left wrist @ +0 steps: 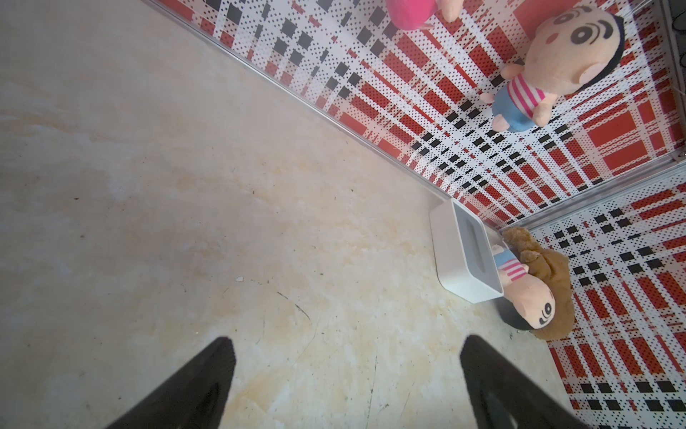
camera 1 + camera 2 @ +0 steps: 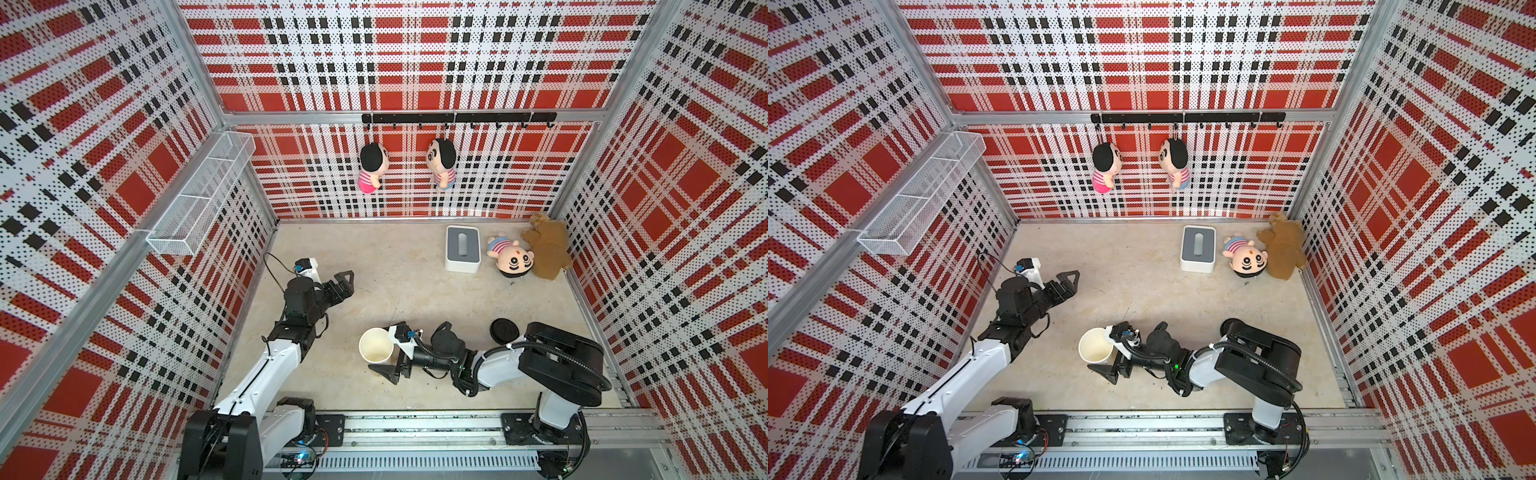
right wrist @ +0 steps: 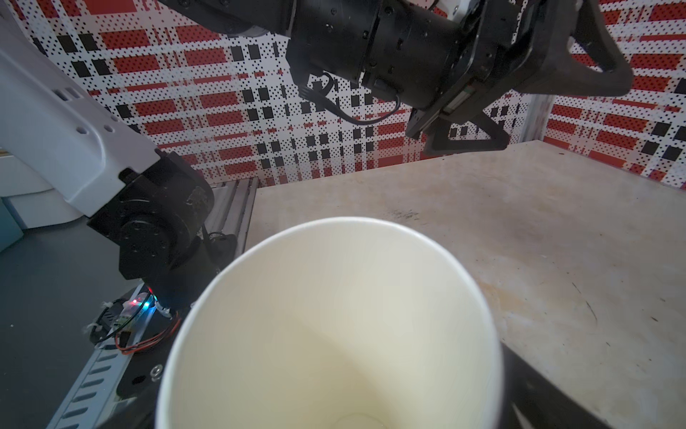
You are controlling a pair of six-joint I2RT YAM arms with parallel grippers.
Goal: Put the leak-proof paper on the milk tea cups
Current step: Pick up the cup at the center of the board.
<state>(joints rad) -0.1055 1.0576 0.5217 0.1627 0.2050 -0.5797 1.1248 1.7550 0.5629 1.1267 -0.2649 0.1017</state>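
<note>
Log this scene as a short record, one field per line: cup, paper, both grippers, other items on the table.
cup: paper cup, upright, uncovered, empty
leak-proof paper: not visible in any view
right gripper: open, fingers either side of the cup; contact unclear
left gripper: open, empty, raised over bare table
other items: black round lid; white box with grey slotted top; plush doll beside brown plush

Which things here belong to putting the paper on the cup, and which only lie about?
Job: paper cup; the leak-proof paper is not in view.
Lying about: black lid, white slotted box, hanging dolls, lying doll, brown plush, wire basket.
</note>
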